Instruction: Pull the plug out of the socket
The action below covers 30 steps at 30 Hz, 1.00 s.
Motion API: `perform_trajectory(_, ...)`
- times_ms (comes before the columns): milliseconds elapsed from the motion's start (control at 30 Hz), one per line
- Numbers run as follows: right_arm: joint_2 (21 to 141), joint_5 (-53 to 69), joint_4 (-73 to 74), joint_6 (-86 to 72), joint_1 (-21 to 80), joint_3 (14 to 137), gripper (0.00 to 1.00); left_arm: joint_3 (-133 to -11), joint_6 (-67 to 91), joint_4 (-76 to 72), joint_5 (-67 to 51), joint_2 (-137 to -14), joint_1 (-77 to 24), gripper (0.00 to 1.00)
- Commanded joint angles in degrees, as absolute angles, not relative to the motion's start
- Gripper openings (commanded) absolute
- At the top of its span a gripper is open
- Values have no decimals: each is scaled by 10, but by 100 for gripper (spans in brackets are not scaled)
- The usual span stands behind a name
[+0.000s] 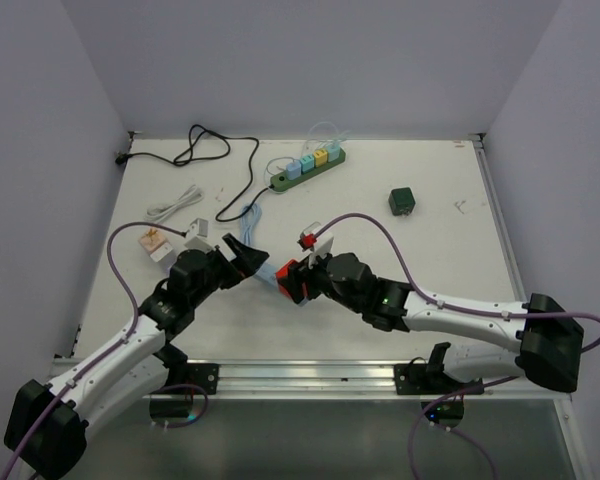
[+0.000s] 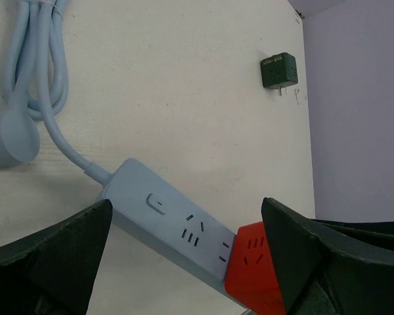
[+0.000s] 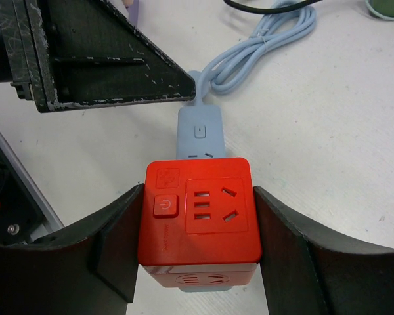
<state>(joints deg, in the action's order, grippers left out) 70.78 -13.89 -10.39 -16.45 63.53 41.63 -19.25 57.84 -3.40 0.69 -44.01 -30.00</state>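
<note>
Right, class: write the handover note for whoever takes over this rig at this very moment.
Left gripper: open, near the light blue strip, not clamped.
Right gripper: shut on the red cube plug, which sits on that strip's end.
Green power strip: far side, coloured plugs in, no gripper near it.
Done: cube gripped.
Left: probably hold the strip down and pull the cube off.

Dark green cube adapter [image 1: 401, 200] far right; white cable [image 1: 173, 205], perhaps charger [image 1: 156, 245], left.
</note>
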Motion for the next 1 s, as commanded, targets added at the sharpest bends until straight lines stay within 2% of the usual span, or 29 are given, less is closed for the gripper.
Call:
perform_trajectory(0, 675, -208, -206, -158, 637, 415, 0, -219, 605, 33, 25, -439, -298, 100)
perform_trajectory(267, 667, -208, -265, -172, 642, 397, 0, -178, 678, -28, -40, -446, -297, 100)
perform_trajectory(600, 697, -193, -315, -184, 695, 408, 0, -163, 701, -114, -70, -550, -299, 100)
perform_trajectory(633, 700, -184, -318, -185, 700, 410, 0, -159, 701, -120, -69, -555, -299, 97)
perform_trajectory(700, 707, -175, -322, -192, 706, 412, 0, -156, 695, -136, -55, -567, -299, 89)
perform_trajectory(800, 708, -170, -320, -199, 708, 410, 0, -170, 665, -131, -23, -568, -298, 60)
perform_trajectory(833, 707, -180, -312, -199, 708, 406, 0, -175, 656, -123, -13, -565, -298, 36)
perform_trajectory(900, 706, -190, -298, -197, 708, 405, 0, -184, 621, -111, 20, -546, -299, 19)
perform_trajectory(933, 707, -196, -284, -199, 708, 403, 0, -186, 611, -105, 31, -538, -299, 7)
perform_trajectory(967, 709, -202, -275, -202, 708, 403, 0, -192, 590, -91, 56, -523, -299, 3)
